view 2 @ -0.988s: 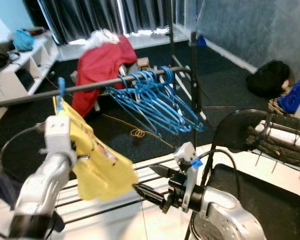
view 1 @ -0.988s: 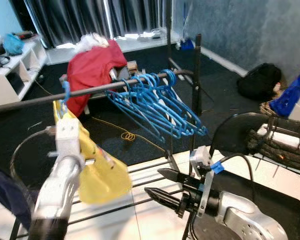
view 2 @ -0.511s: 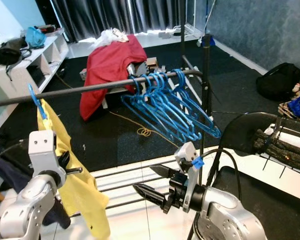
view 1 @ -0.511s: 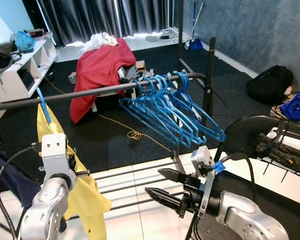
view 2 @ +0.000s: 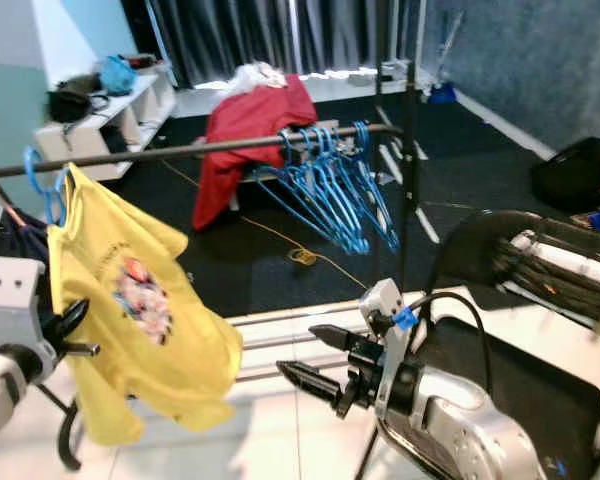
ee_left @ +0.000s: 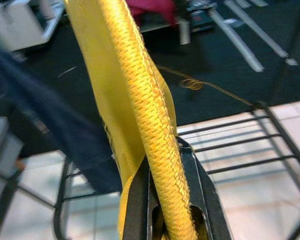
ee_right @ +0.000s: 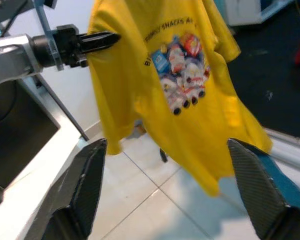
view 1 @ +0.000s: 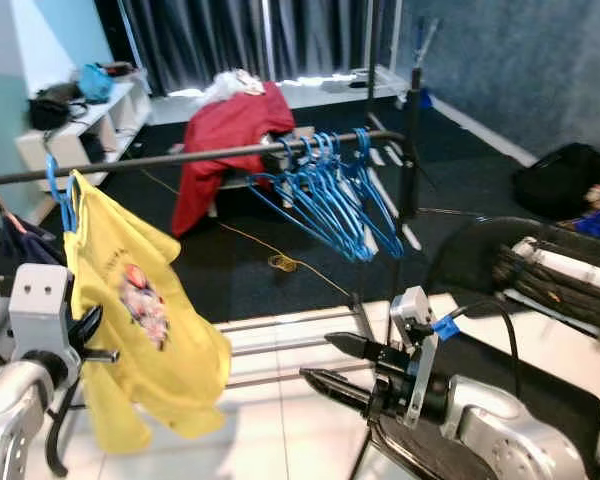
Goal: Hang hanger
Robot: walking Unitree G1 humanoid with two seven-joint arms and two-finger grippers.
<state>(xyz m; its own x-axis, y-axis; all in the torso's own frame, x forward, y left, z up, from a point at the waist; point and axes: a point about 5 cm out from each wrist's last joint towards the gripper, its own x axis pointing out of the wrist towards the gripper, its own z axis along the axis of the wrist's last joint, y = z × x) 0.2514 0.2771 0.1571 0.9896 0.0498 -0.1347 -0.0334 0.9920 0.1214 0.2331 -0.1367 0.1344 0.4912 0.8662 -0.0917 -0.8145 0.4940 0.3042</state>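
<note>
Left gripper (ee_left: 160, 210): lower left of the left eye frame; fingers clamped on a fold of the yellow shirt (view 1: 140, 330), as the wrist view shows at close range.
Right gripper (view 1: 325, 362): lower centre of the left eye frame; fingers spread apart, nothing between them, pointing toward the shirt.
Hanger (view 1: 58, 190): one blue hanger, hook over the rail (view 1: 180, 157) at the upper left of the frame; it carries the shirt.
Hanger relative to left gripper: above the gripper; the gripper holds the shirt's sleeve, well below the hook.
Hanger relative to right gripper: up and far to the left, well apart.
Yellow shirt: one; printed picture on the chest; hangs below the rail, its hem near the white floor (view 1: 280, 420).
Spare hangers (view 1: 330, 195): one bunch of blue hangers on the same rail, upper centre of the frame; too overlapped to count.
Rail: one dark horizontal bar, running from the left edge to an upright post (view 1: 408, 150) right of centre.
Red cloth (view 1: 225, 125): one, draped over something behind the rail, upper centre.
Black bag (view 1: 560, 180): one, on the dark carpet at the right.
Dark garment (ee_left: 55, 135): one, just beside the shirt at the far left.
</note>
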